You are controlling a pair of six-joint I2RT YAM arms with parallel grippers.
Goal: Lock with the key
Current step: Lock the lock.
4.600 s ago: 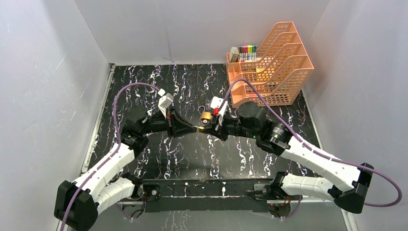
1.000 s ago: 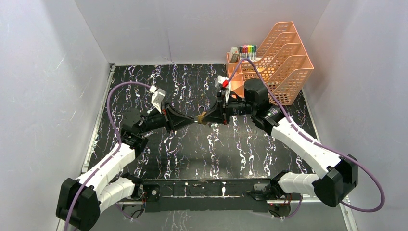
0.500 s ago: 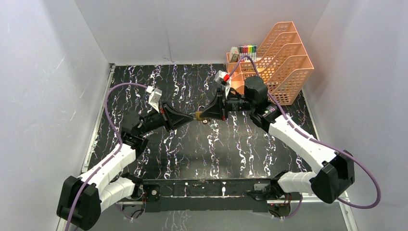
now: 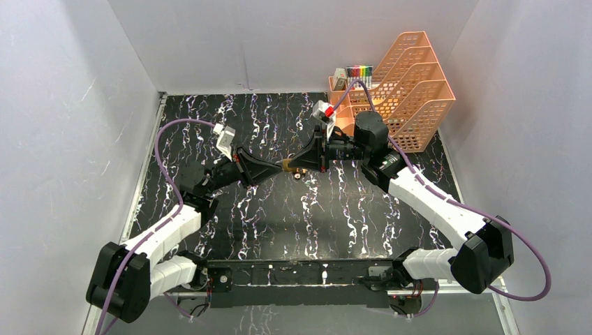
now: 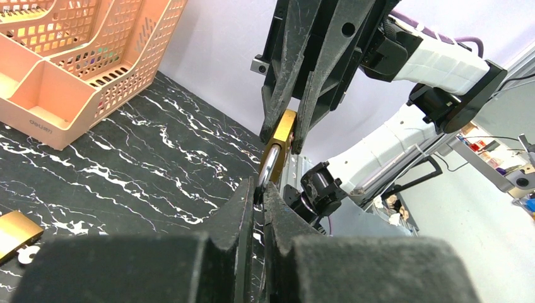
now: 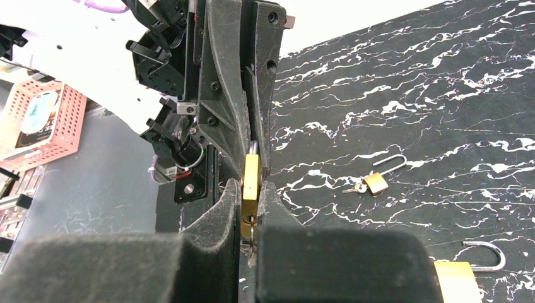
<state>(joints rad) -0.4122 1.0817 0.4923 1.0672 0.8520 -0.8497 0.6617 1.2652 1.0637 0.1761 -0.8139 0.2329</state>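
A brass padlock (image 4: 289,166) hangs in the air between my two grippers over the middle of the black marble table (image 4: 279,216). My right gripper (image 6: 251,189) is shut on the padlock's body (image 6: 251,178). A key (image 6: 251,232) sticks in the keyhole on the lock's underside, between my right fingers. My left gripper (image 5: 258,187) is shut on the silver shackle (image 5: 268,165) and meets the right gripper (image 4: 299,165) tip to tip. From the left wrist the brass body (image 5: 282,134) shows clamped between the right fingers (image 5: 277,95).
A small open padlock with keys (image 6: 376,182) and a larger open padlock (image 6: 457,276) lie on the table below. Another brass lock (image 5: 12,232) shows at the left wrist view's lower left. An orange file rack (image 4: 394,91) with markers (image 4: 359,71) stands at the back right.
Since 4.6 s ago both grippers have lifted the padlock and the right wrist has turned. Over the last second both moved slightly farther back, still joined on the lock.
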